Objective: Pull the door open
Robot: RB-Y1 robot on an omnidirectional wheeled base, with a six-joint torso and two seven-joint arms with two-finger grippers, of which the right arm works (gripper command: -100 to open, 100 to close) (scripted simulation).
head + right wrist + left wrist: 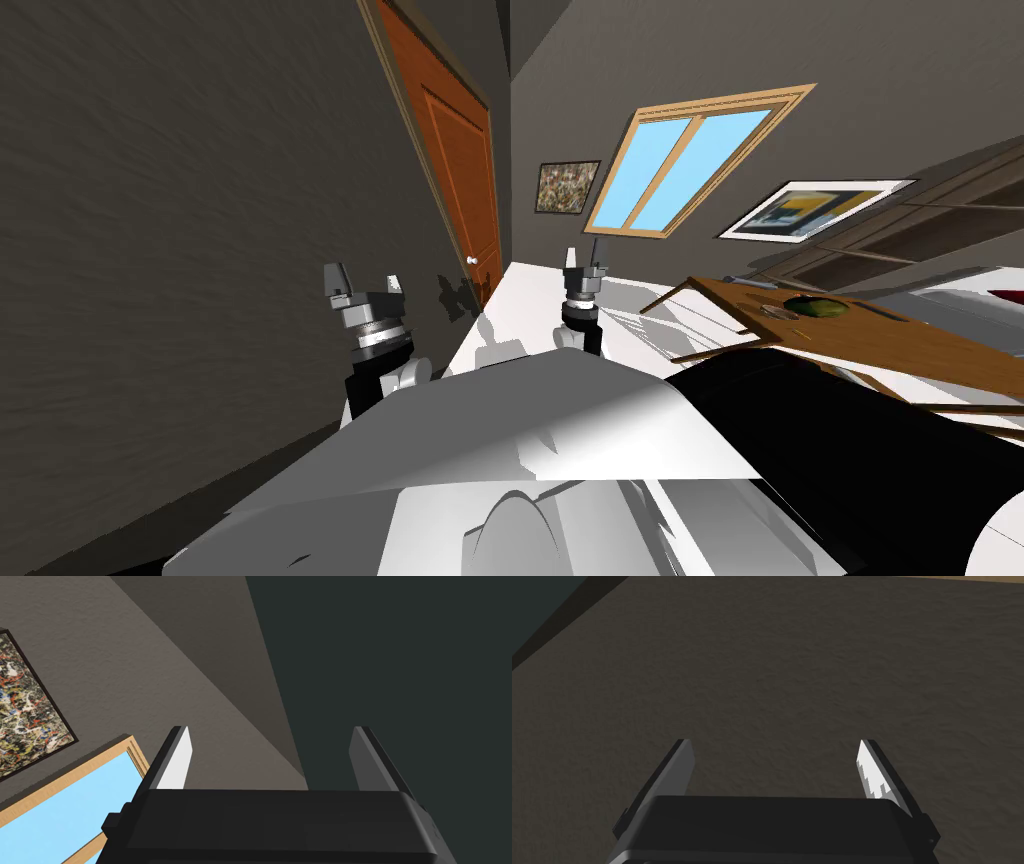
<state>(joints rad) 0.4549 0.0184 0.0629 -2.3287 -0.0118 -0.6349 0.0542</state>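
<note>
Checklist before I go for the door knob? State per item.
1. Knob found: ok. The white knob shows on the orange door in the head view.
2. Fingers of left gripper apart: ok, nothing between them.
3. Fingers of right gripper apart: ok, nothing held.
4. A gripper at the knob: not ok. Both are short of it, and the left gripper faces the dark wall.
5. Door state: it lies in its frame, not yet pulled.
</note>
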